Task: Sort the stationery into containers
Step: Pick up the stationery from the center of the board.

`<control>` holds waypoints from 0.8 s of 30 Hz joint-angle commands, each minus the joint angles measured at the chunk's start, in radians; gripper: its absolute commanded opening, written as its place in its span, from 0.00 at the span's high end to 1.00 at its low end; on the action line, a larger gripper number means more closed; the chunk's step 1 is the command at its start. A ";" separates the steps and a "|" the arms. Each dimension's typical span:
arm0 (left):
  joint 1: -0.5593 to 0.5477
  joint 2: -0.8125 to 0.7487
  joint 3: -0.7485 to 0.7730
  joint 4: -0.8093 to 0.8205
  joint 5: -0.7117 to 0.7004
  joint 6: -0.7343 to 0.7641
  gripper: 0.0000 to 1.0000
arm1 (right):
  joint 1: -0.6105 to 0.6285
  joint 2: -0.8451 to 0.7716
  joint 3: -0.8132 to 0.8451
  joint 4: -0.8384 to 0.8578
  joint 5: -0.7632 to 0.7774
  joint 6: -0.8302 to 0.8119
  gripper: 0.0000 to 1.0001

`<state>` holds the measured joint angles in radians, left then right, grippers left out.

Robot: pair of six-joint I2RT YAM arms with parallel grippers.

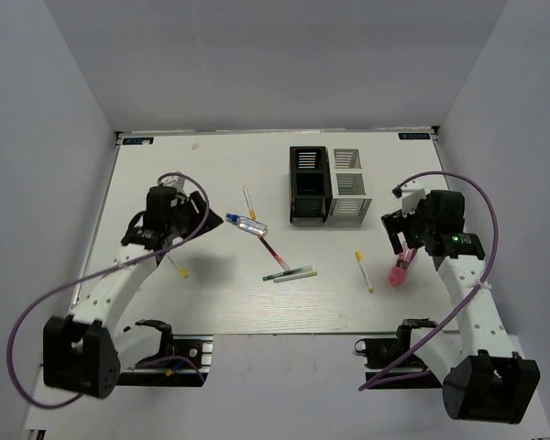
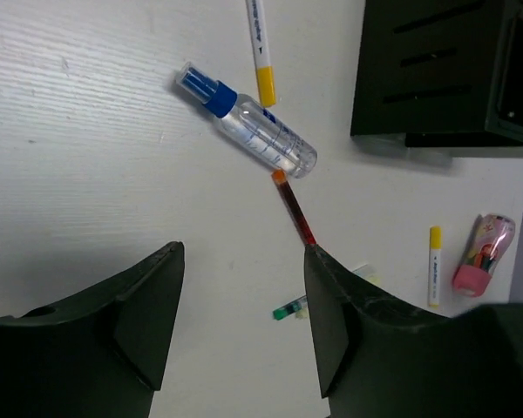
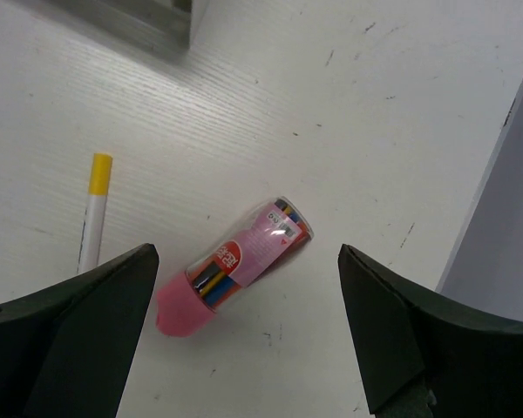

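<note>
Well, your left gripper [image 2: 241, 261] stood partly open over the bare table [image 2: 87, 131], holding nothing, and the red pen [image 2: 295, 209] ended at its right finger. Your right gripper [image 3: 244, 257] gaped wide over the pink cylinder [image 3: 235, 266], which lay flat and ungripped. The black organiser [image 1: 308, 183] and the white-grey organiser [image 1: 350, 183] stood touching; you couldn't tell their contents.

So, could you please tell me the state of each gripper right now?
Left gripper: open, holding nothing.
Right gripper: open over the pink cylinder, not gripping it.
</note>
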<state>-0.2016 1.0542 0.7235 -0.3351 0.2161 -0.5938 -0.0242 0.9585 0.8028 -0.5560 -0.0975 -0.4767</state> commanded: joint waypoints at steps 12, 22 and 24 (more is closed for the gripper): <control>-0.151 0.561 0.405 -0.154 -0.110 -0.360 0.38 | -0.005 -0.027 0.021 0.008 -0.183 0.052 0.52; -0.219 0.750 0.597 -0.334 -0.225 -0.482 0.37 | -0.008 -0.073 -0.030 0.064 -0.165 0.093 0.45; -0.228 0.771 0.619 -0.358 -0.236 -0.497 0.36 | -0.008 -0.081 -0.046 0.080 -0.154 0.098 0.45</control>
<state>-0.4152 1.8236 1.2877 -0.6159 0.0315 -1.0473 -0.0261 0.8986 0.7780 -0.5293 -0.2611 -0.3988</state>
